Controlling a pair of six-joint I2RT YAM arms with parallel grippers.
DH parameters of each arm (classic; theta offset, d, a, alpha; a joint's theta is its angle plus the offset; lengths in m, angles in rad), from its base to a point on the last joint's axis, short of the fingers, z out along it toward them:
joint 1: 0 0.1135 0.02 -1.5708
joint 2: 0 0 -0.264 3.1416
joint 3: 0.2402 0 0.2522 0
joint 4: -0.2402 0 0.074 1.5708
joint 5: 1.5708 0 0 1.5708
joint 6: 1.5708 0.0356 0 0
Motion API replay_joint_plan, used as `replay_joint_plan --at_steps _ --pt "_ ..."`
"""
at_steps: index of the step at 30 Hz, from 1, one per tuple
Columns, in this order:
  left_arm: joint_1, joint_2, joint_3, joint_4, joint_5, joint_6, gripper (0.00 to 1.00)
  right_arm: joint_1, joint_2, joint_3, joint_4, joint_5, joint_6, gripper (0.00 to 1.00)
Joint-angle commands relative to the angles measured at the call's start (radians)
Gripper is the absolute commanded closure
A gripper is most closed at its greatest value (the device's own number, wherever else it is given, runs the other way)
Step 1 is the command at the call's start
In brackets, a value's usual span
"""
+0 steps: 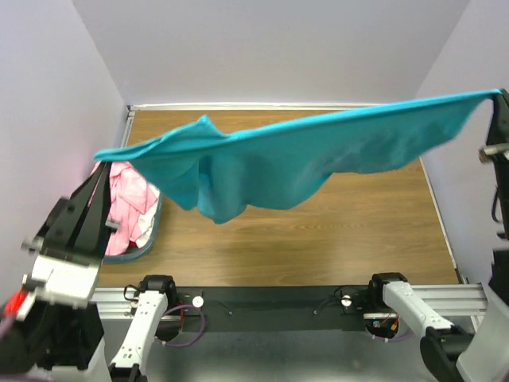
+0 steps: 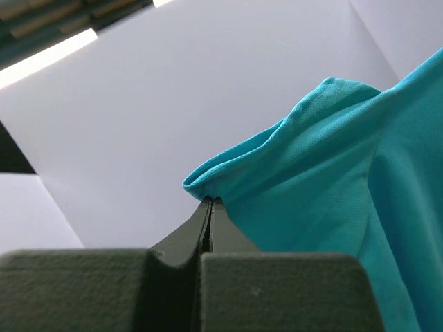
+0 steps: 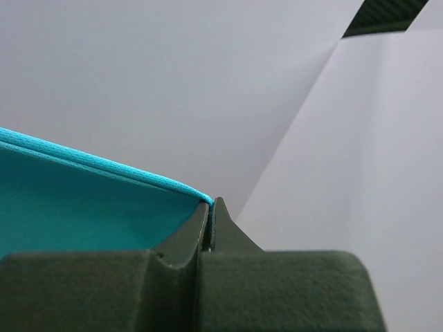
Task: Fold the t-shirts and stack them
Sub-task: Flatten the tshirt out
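Note:
The teal t-shirt (image 1: 294, 155) hangs stretched in the air above the wooden table (image 1: 318, 239), held at both ends. My left gripper (image 1: 102, 159) is shut on its left end, and the left wrist view shows the cloth (image 2: 332, 180) pinched at the fingertips (image 2: 210, 202). My right gripper (image 1: 499, 94) is shut on its right edge, high at the far right; in the right wrist view the teal hem (image 3: 90, 200) runs into the closed tips (image 3: 211, 202). The pink t-shirt (image 1: 131, 199) lies crumpled in the basket (image 1: 143, 251) at the left.
The blue-grey basket stands at the table's left edge, partly hidden behind my left arm (image 1: 67, 239). White walls close in on the left, back and right. The two arm bases (image 1: 159, 290) sit on the black rail along the near edge.

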Motion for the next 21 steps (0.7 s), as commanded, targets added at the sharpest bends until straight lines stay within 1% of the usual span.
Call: replay_joint_plan --at_steps 1,6,9,10,12,13,14,16,17,18,19,21 --pt "0.009 -0.061 0.018 -0.021 -0.109 0.060 1.00 -0.011 -0.049 -0.039 0.011 0.068 -0.010 0.99" --pt "0.009 -0.078 0.080 -0.161 -0.141 0.114 1.00 -0.011 -0.069 -0.062 0.011 0.094 -0.036 0.99" --pt "0.009 -0.066 0.072 -0.219 -0.162 0.166 1.00 -0.013 -0.068 -0.126 0.008 0.063 -0.059 0.99" --pt "0.009 -0.061 0.051 -0.230 -0.162 0.177 1.00 -0.011 -0.069 -0.188 0.009 0.056 -0.062 0.99" --pt "0.009 -0.056 0.013 -0.263 -0.146 0.212 1.00 -0.011 -0.074 -0.262 0.003 -0.006 -0.085 1.00" --pt "0.009 -0.058 -0.044 -0.276 -0.146 0.212 1.00 -0.013 -0.076 -0.307 0.000 -0.024 -0.088 0.99" --pt "0.009 -0.062 -0.082 -0.282 -0.092 0.262 1.00 -0.013 -0.080 -0.386 -0.006 -0.044 -0.106 0.99" --pt "0.009 -0.072 -0.162 -0.294 -0.057 0.310 1.00 -0.011 -0.083 -0.483 -0.012 -0.101 -0.125 0.99" --pt "0.009 -0.072 -0.243 -0.303 -0.041 0.318 1.00 -0.011 -0.082 -0.526 -0.011 -0.119 -0.149 0.99" --pt "0.009 -0.070 -0.285 -0.306 -0.020 0.324 1.00 -0.013 -0.080 -0.618 -0.011 -0.135 -0.160 1.00" --pt "0.009 -0.058 -0.328 -0.308 -0.011 0.333 1.00 -0.011 -0.069 -0.657 -0.006 -0.162 -0.169 0.99" --pt "0.009 -0.027 -0.498 -0.302 0.000 0.364 1.00 -0.011 -0.031 -0.756 0.004 -0.194 -0.188 1.00"
